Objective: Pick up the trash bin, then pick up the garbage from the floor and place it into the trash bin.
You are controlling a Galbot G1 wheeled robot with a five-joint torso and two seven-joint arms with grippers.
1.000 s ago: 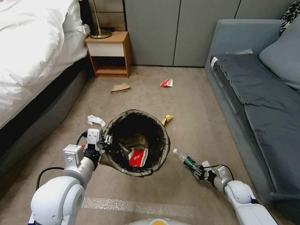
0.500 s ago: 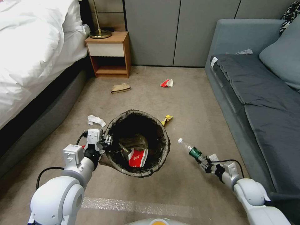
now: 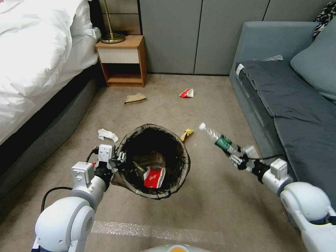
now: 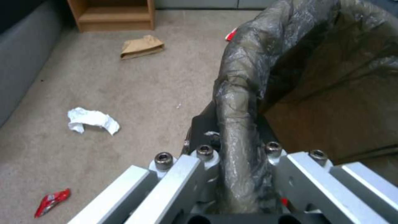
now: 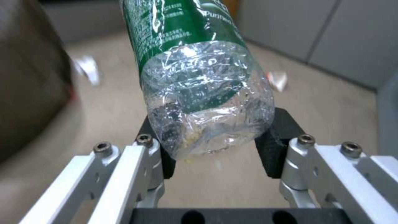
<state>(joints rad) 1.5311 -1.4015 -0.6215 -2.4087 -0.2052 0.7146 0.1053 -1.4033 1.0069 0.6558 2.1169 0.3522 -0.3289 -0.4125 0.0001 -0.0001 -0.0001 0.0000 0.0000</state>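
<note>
**Bin held up on the left, bottle held up on the right**

The trash bin (image 3: 154,161) is a round bin with a thin, wrinkled dark plastic liner folded over its rim. The left gripper (image 3: 117,159) is clamped on that rim; in the left wrist view the two fingers pinch the liner-covered edge (image 4: 240,149) from both sides. Inside the bin I can see one red-and-white crumpled wrapper (image 3: 154,176) and something brownish and crumpled (image 3: 152,161) next to it, which I cannot identify.

The right gripper (image 3: 235,157) is to the right of the bin, beside the grey sofa (image 3: 297,105). It grasps one clear plastic bottle (image 3: 218,138) with a green label by its bottom end, and the white cap points up and toward the bin. In the right wrist view the black pads (image 5: 273,146) press the crinkled, dented base (image 5: 203,102).

On the beige carpet (image 3: 210,210) there are four loose pieces: one white crumpled tissue (image 3: 107,134) left of the bin, one yellow snack bag (image 3: 187,133) just behind the rim, one flat brown paper (image 3: 135,98) near the wooden nightstand (image 3: 122,61), and one red-and-white wrapper (image 3: 187,92) farther back. The left wrist view shows also one small red wrapper (image 4: 52,202) on the carpet.
</note>
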